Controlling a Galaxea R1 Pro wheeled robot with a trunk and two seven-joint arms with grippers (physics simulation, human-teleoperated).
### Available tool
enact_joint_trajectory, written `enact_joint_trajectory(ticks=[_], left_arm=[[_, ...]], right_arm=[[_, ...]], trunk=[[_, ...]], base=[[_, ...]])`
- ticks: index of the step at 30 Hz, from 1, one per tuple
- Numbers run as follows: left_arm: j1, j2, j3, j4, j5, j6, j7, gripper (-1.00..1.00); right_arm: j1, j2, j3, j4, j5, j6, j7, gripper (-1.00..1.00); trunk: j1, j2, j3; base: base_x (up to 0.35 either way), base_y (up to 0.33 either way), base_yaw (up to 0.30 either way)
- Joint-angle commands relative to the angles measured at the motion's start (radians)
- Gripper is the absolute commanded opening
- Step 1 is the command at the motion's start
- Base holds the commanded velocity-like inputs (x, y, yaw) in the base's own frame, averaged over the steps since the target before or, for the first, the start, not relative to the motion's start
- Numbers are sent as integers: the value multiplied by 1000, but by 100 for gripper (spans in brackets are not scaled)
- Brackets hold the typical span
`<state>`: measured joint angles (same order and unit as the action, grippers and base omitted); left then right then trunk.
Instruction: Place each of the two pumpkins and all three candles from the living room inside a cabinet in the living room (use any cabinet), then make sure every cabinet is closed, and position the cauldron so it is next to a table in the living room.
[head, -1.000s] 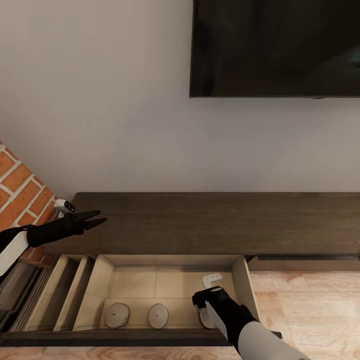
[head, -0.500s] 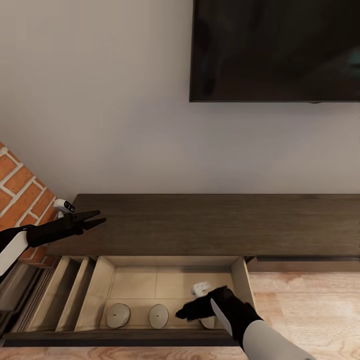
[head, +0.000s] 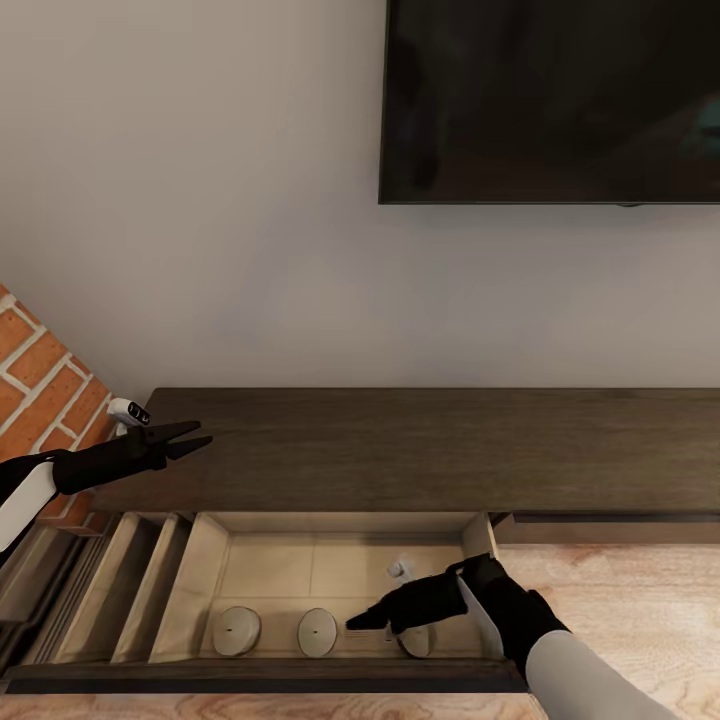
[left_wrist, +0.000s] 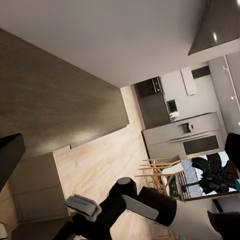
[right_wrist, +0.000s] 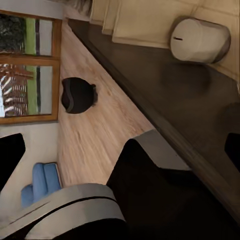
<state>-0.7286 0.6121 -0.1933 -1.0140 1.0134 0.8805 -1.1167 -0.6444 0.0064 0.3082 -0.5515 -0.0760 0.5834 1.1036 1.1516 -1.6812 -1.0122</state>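
Observation:
The long dark cabinet (head: 420, 450) stands under the wall TV, with one drawer (head: 280, 560) pulled out. Three pale candles lie along the drawer's front: one at the left (head: 236, 630), one in the middle (head: 317, 632), and one (head: 416, 642) partly under my right gripper (head: 362, 620). That gripper is open and points left just above the drawer, holding nothing. My left gripper (head: 203, 434) hovers open over the cabinet top's left end. In the right wrist view a candle (right_wrist: 200, 39) lies in the drawer and the black cauldron (right_wrist: 77, 95) sits on the wood floor. The pumpkins and the table are out of view.
The open drawer has narrow pale compartments at the left, beside the brick fireplace (head: 40, 390). The TV (head: 550, 100) hangs above the cabinet. The right wrist view shows the blue sofa (right_wrist: 42, 182) and patio doors (right_wrist: 30, 70) behind me.
My right gripper has swung from pointing down over the right-hand candle to pointing left, and its forearm has shifted right. The candles and the left arm have not moved.

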Motion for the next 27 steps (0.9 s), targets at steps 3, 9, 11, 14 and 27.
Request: enact_joint_trajectory(ticks=[3,9,11,14,27], left_arm=[[0,0,0,0,0,0,0,100],[0,-1,-1,0,-1,0,0,100],[0,-1,-1,0,-1,0,0,100],[0,-2,-1,0,-1,0,0,100],[0,-3,-2,0,-1,0,0,100]], right_arm=[[0,-13,-1,-15,1,-1,84,100],[0,-35,-2,-24,-1,-2,185,100],[0,-45,-3,-37,-1,-3,226,100],[0,-53,-5,-56,-1,-3,255,100],[0,-56,-8,-68,-1,-2,266,100]], trunk=[[0,0,0],[0,0,0],[0,0,0],[-4,7,3],[-54,98,44]], base=[[0,0,0],[0,0,0],[0,0,0],[-42,28,0],[-173,135,0]])
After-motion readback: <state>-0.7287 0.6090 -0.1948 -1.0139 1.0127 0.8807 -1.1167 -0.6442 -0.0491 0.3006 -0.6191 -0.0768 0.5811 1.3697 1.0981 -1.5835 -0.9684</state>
